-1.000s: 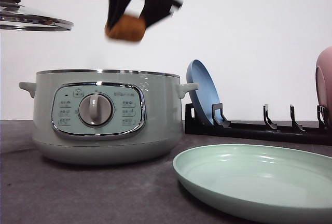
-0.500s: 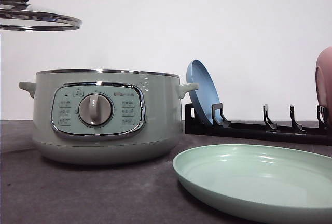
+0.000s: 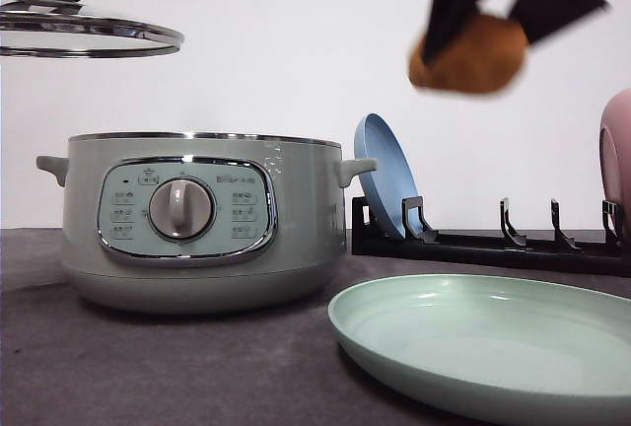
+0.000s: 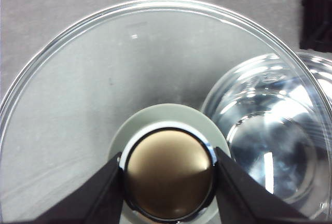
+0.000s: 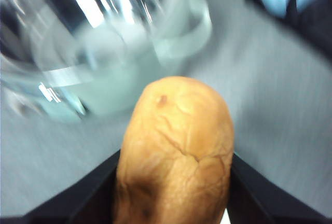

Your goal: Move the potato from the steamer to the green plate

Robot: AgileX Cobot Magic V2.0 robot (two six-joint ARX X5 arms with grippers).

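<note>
The orange-brown potato (image 3: 469, 54) hangs high in the air, right of the steamer (image 3: 197, 219) and above the far part of the green plate (image 3: 493, 342). My right gripper (image 3: 503, 7) is shut on it; the right wrist view shows the potato (image 5: 176, 151) between the black fingers (image 5: 88, 193), with the blurred steamer (image 5: 98, 53) behind. My left gripper (image 4: 168, 175) is shut on the knob (image 4: 168, 175) of the glass lid (image 3: 84, 34), held up at the upper left. The open pot's shiny bowl (image 4: 280, 141) lies below the lid.
A black dish rack (image 3: 493, 244) stands behind the green plate, with a blue plate (image 3: 386, 177) upright in it and a pink dish (image 3: 617, 165) at the right edge. The table (image 3: 148, 367) is dark grey, and a white wall lies behind.
The potato, held by my right gripper, has risen from above the steamer, travelled right and come lower, now over the plate side. The lid has drifted slightly right.
</note>
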